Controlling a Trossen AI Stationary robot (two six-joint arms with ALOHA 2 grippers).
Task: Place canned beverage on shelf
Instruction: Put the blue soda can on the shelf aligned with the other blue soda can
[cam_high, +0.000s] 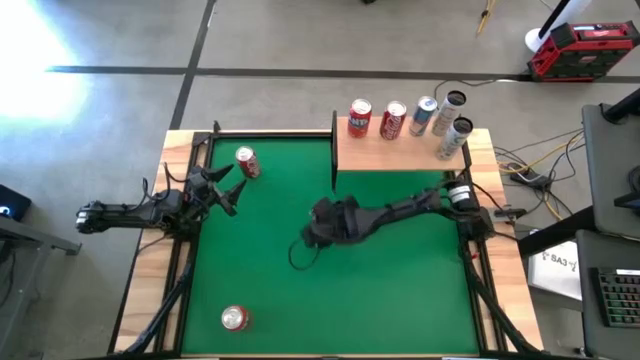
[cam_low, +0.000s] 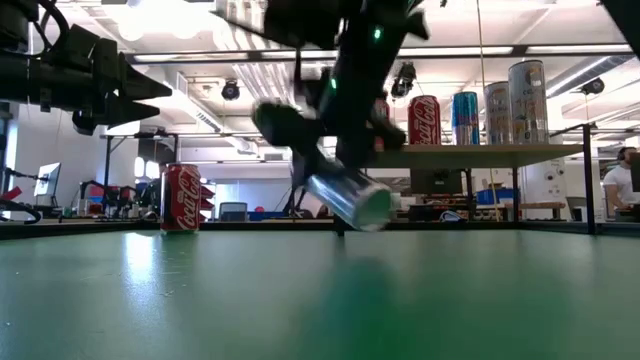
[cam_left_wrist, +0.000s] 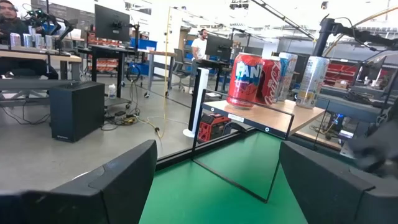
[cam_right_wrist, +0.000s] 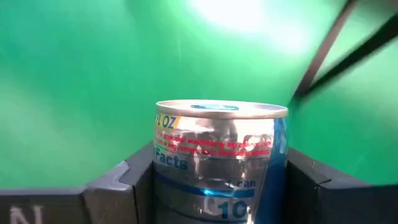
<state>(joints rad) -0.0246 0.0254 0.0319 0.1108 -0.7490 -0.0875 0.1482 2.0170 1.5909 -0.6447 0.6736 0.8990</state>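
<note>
A silver and blue can (cam_right_wrist: 221, 162) sits between the fingers of my right gripper (cam_high: 314, 232) over the middle of the green felt (cam_high: 270, 290); in the low view this can (cam_low: 350, 200) is tilted and off the felt. In the high view the gripper hides it. The shelf (cam_high: 400, 152), a light-wood board on black posts, stands at the far right and carries several upright cans (cam_high: 393, 120). My left gripper (cam_high: 225, 190) is open and empty at the left edge, near a red cola can (cam_high: 247, 162) standing on the felt. My right gripper pinches the can's round side wall (cam_right_wrist: 273, 168) between its two fingers (cam_right_wrist: 134, 180), one on each side. The can's rimmed end (cam_right_wrist: 221, 110) sticks out past the fingertips. The fingers slant down from above. The can is lifted clear of the felt, tilted, free end lowest.
Another red can (cam_high: 235, 318) is on the felt near the front left corner. The shelf's black post frame (cam_left_wrist: 233, 168) stands on the far right of the felt. The table's wooden border (cam_high: 150, 270) runs around the felt. Free felt lies at the front right.
</note>
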